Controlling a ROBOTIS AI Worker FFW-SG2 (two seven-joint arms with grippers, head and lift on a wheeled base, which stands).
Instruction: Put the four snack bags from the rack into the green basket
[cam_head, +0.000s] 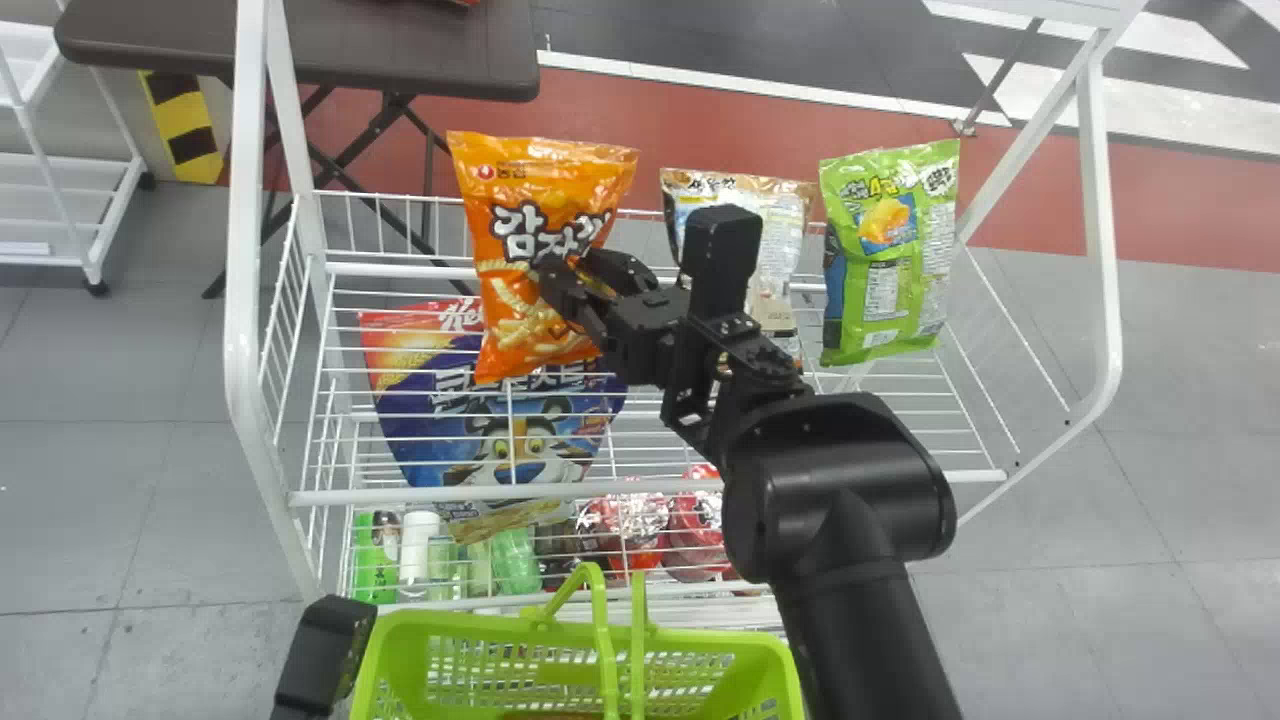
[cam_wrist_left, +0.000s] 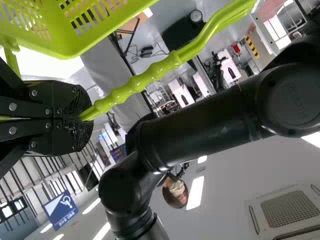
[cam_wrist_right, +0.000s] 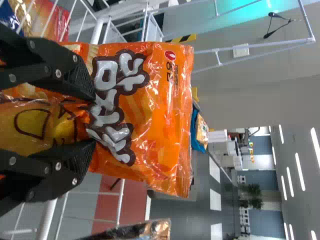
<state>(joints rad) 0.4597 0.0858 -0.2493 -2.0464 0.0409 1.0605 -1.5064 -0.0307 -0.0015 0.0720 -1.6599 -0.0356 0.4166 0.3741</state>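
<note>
My right gripper (cam_head: 578, 274) is at the orange snack bag (cam_head: 535, 335) on the rack's left side. In the right wrist view, the fingers of my right gripper (cam_wrist_right: 93, 123) squeeze creased film of the orange bag (cam_wrist_right: 162, 115). A silver-brown bag (cam_head: 785, 250), partly behind the arm, and a green bag (cam_head: 900, 270) stand upright farther right. Low at the left is my left gripper (cam_head: 325, 650), by the green basket (cam_head: 450, 630). In the left wrist view, my left gripper (cam_wrist_left: 86, 116) is clamped on the basket's handle (cam_wrist_left: 167, 65).
The white wire rack (cam_head: 420, 495) has tall side frames. A blue-and-red cereal bag (cam_head: 520, 440) lies behind its wires, with bottles (cam_head: 420, 545) and red packs (cam_head: 695, 520) lower down. Beyond it stands a dark folding table (cam_head: 400, 50).
</note>
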